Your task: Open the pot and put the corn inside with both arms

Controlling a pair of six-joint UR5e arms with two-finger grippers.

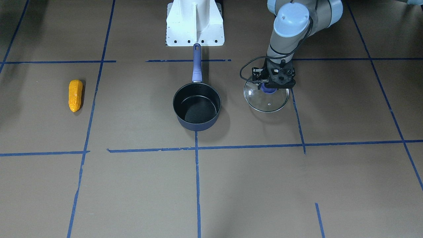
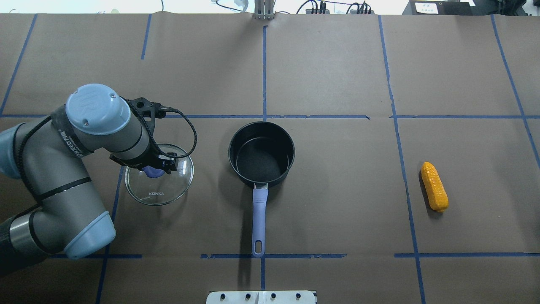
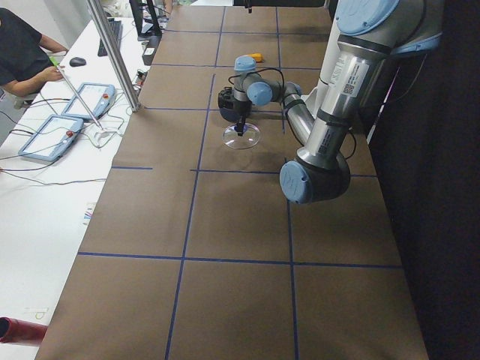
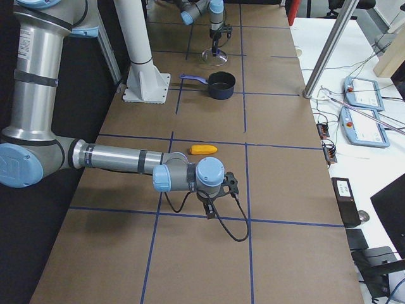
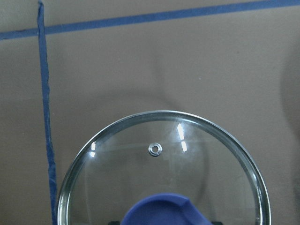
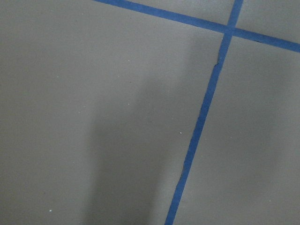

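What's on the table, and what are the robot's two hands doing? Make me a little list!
pot: lid off, empty, in the middle
lid: glass, beside the pot, not touching it
corn: lying on the table, far from the pot
left gripper: at the lid's blue knob; holding it
right gripper: over bare table, apart from the corn

Glossy glass lid (image 1: 268,103) (metal rim), matt-black pot (image 1: 199,111)
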